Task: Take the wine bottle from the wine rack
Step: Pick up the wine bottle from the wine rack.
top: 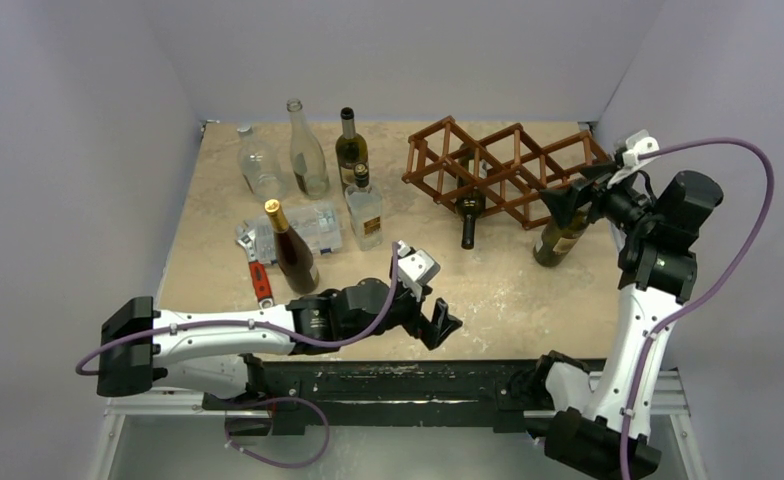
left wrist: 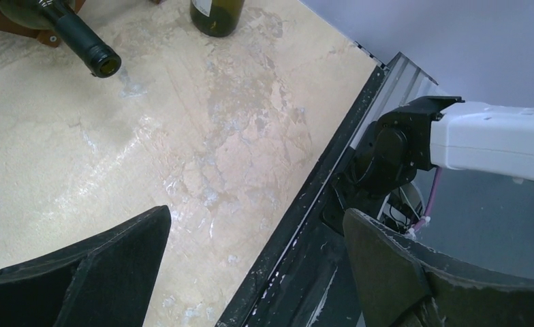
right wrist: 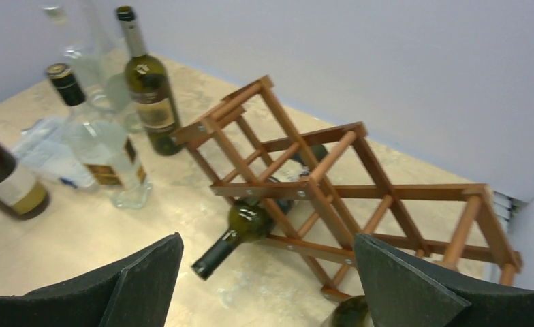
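My right claw [top: 573, 190] hangs spread wide and empty. The wine bottle [right wrist: 247, 221] lies ahead and below it in a bottom cell of the wine rack [right wrist: 387, 191], neck poking out. I'd pinch the neck and draw straight along its axis, clear of the upright bottle [top: 558, 240] just beneath the claw.

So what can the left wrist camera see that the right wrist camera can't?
Only the left wrist camera: the black rail at the table's edge and the right arm's white link. Only the right wrist camera: the standing clear bottle and the green bottle behind it, plus most of the wine rack. Both: the dark wine bottle lying in the rack, and the beige table.
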